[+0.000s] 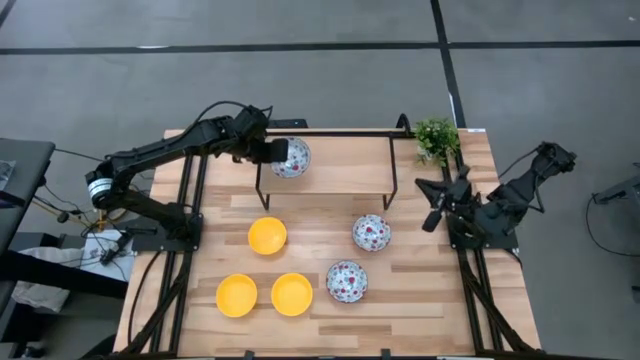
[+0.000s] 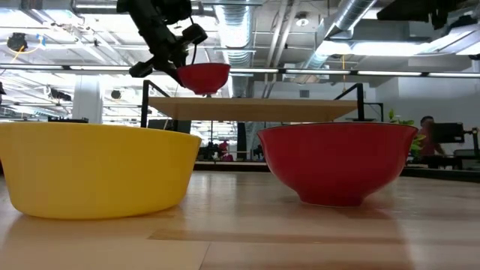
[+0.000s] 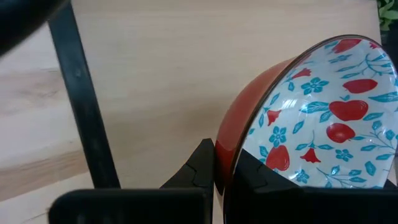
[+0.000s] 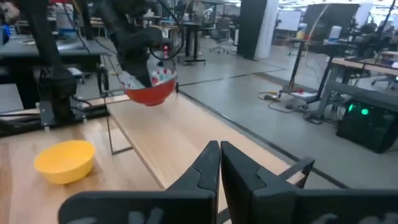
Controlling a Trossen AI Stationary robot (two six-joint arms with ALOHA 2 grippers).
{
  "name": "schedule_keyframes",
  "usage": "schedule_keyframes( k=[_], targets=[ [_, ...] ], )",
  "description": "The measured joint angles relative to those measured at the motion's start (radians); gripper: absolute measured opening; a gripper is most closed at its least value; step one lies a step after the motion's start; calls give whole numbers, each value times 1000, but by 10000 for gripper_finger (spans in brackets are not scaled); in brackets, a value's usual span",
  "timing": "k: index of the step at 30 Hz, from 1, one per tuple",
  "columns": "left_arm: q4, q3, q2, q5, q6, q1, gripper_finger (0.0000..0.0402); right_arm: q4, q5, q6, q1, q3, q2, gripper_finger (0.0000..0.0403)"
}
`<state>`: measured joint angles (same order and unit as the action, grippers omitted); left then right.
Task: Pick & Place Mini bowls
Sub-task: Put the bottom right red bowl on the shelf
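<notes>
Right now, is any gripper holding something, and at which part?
The left gripper holds a small floral white bowl with red outside by its rim, above the raised wooden shelf. The right gripper is shut on nothing.

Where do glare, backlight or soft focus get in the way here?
Low view: bright ceiling lights backlight the left gripper and its floral bowl; the near yellow bowl looks soft. Left wrist view: the bowl's glossy inside shows mild sheen. High view: even light.

Overhead looks straight down, low looks level across; both share the raised shelf [image 1: 330, 165].
</notes>
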<state>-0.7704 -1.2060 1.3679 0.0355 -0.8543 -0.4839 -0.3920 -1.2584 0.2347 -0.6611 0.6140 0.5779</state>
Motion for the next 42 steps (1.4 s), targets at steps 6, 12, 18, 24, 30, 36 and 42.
schedule_keyframes(
  k=[6,12,18,24,30,36,42],
  targets=[
    [0,0,-4,-1,1,0,12,-14,50,59,41,0,-35,4],
    [0,0,-4,-1,3,0,12,-81,378,45,86,0,-133,5],
    [0,0,-4,3,-17,0,12,-46,633,-13,120,-24,-240,6],
    [0,0,-4,7,-58,0,12,110,723,-59,146,-152,-340,6],
    [0,0,-4,6,-102,3,12,182,747,-59,170,-227,-395,6],
    [1,0,-4,7,-150,16,12,179,756,-60,191,-233,-395,6],
    [4,-70,-4,-12,-145,30,12,166,764,-59,214,-233,-395,6]
  ],
)
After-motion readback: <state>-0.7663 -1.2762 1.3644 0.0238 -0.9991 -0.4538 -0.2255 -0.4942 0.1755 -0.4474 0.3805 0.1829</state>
